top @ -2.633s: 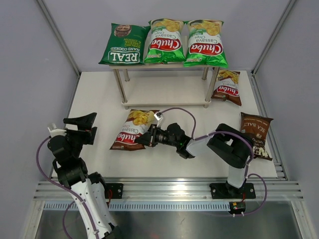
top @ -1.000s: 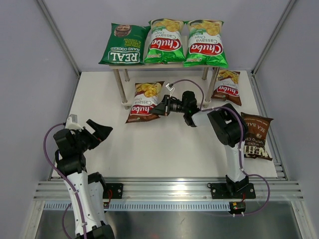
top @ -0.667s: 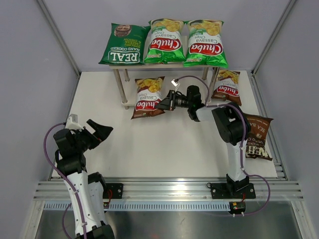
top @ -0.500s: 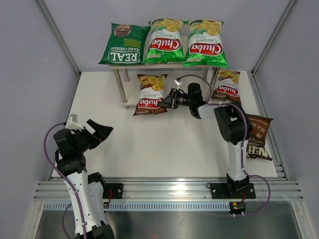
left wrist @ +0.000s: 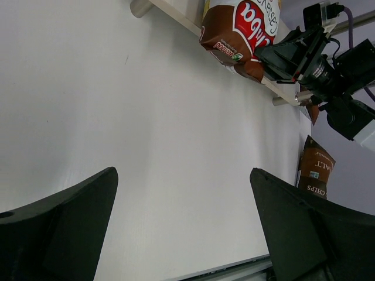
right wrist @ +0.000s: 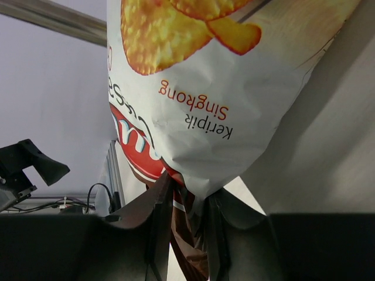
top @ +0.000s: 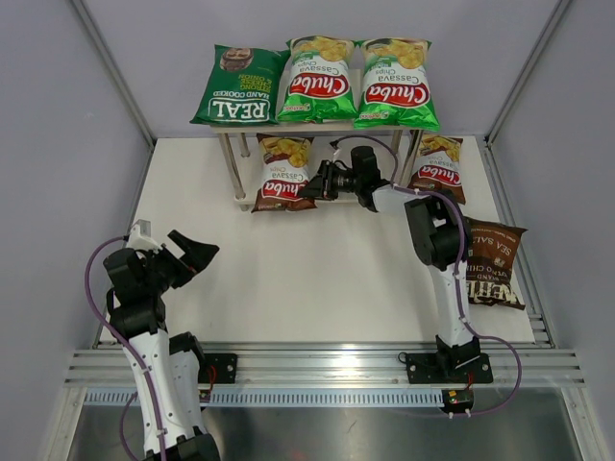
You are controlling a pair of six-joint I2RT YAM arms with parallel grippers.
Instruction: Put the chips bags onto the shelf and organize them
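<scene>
The shelf (top: 229, 151) stands at the back; its top board carries a dark green "REAL" bag (top: 235, 88) and two bright green "Chuba" bags (top: 318, 79) (top: 396, 84). My right gripper (top: 309, 188) is shut on the edge of a brown-red "Chuba" bag (top: 280, 173) and holds it over the left part of the lower board; the bag fills the right wrist view (right wrist: 199, 105). A second brown-red "Chuba" bag (top: 437, 166) lies by the shelf's right legs. A dark brown bag (top: 490, 264) lies at the right. My left gripper (top: 188, 254) is open and empty at the front left.
Grey walls close in the white table (top: 317, 279) on the left, right and back. A metal rail (top: 317, 365) runs along the near edge. The shelf's silver legs (top: 407, 171) stand between the held bag and the second brown-red bag.
My right gripper carried the brown-red bag from the table's middle back to the shelf's lower tier, turning it upright. My left arm shifted slightly, then stayed still, open.
</scene>
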